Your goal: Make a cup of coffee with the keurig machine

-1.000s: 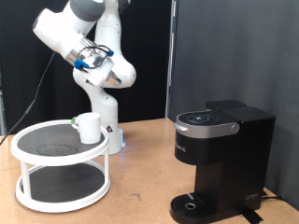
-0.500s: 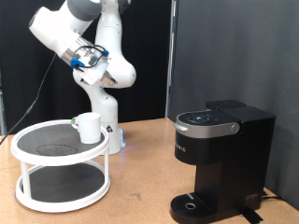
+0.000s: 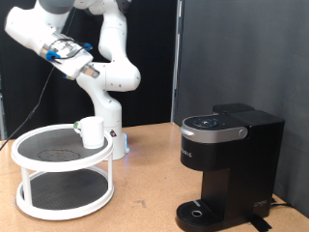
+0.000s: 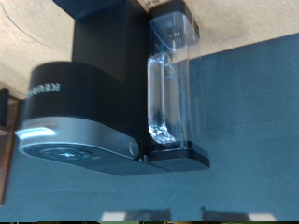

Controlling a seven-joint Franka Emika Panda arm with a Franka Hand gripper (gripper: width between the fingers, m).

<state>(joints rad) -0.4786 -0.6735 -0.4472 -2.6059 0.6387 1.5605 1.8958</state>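
My claw [image 3: 60, 50] is up high at the exterior view's top left; I can't tell how wide it's open. Below it, the cup [image 3: 92, 131] sits on the white rack [image 3: 60, 179]. The keurig [image 3: 227, 164] stands on the desk [image 3: 145, 179], lid down, right.

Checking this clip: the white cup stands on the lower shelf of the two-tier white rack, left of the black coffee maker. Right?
Not quite. The exterior view shows the white cup on the upper shelf of the two-tier rack, not the lower. It does stand at the exterior view's left of the black coffee maker.
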